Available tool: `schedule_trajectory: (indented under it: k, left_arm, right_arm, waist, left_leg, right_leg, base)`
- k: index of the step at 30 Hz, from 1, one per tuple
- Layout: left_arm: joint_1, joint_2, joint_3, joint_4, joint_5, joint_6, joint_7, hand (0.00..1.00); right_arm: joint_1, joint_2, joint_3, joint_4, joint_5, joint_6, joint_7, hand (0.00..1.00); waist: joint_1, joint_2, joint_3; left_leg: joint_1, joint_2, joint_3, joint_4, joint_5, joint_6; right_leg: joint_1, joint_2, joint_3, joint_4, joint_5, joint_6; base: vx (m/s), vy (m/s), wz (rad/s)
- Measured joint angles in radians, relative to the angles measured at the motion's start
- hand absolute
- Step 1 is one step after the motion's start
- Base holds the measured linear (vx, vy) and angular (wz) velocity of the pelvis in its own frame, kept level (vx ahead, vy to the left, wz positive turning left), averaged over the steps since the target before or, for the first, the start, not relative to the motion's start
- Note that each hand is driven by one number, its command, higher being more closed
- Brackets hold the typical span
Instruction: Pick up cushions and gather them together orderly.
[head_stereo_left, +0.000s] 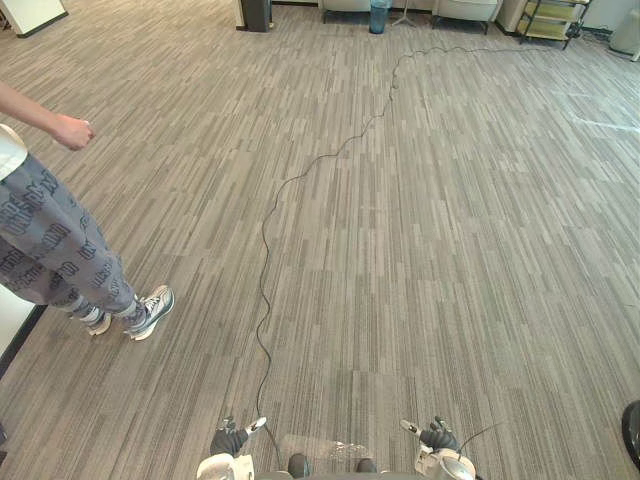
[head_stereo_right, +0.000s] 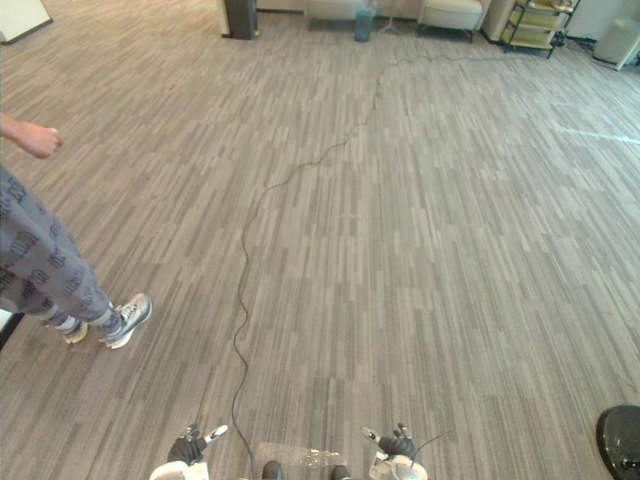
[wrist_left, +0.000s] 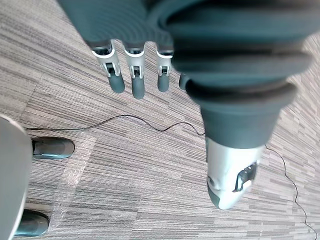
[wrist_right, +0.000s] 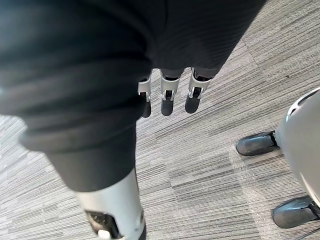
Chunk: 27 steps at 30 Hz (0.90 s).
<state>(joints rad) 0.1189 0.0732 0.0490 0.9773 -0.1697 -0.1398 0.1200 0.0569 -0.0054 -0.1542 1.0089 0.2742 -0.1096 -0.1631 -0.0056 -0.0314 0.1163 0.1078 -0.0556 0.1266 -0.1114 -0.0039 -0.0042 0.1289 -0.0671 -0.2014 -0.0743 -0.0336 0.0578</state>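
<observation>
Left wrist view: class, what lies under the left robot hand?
Grey striped carpet lies under the left robot hand, whose straight fingers hold nothing. The hand itself hides the patch of carpet directly behind it.

One person (head_stereo_left: 50, 250) stands nearby. Far off there seem to be two pale armchairs (head_stereo_left: 465, 8), one blue bin (head_stereo_left: 380, 15) and one shelving cart (head_stereo_left: 550, 18). Two robot hands: left hand (head_stereo_left: 230, 440), right hand (head_stereo_left: 437, 436).

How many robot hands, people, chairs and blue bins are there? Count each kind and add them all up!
Robot hands: 2, the left hand and the right hand
Person: 1
Chairs: 2
Blue bin: 1
Total: 6
</observation>
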Motion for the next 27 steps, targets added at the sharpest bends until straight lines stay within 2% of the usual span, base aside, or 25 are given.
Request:
schedule_trajectory:
  k: [27]
  left_arm:
    - [-0.009, 0.008, 0.002, 0.035, 0.023, 0.021, -0.017, 0.0]
  right_arm:
    - [-0.018, -0.007, -0.012, 0.031, -0.039, 0.022, 0.02, 0.0]
  waist:
    - [-0.004, 0.001, 0.001]
  left_leg:
    - [0.002, 0.001, 0.024, 0.0, -0.01, 0.004]
  right_leg:
    - [0.002, 0.001, 0.018, -0.002, -0.001, 0.001]
  base:
    - [-0.01, -0.007, -0.02]
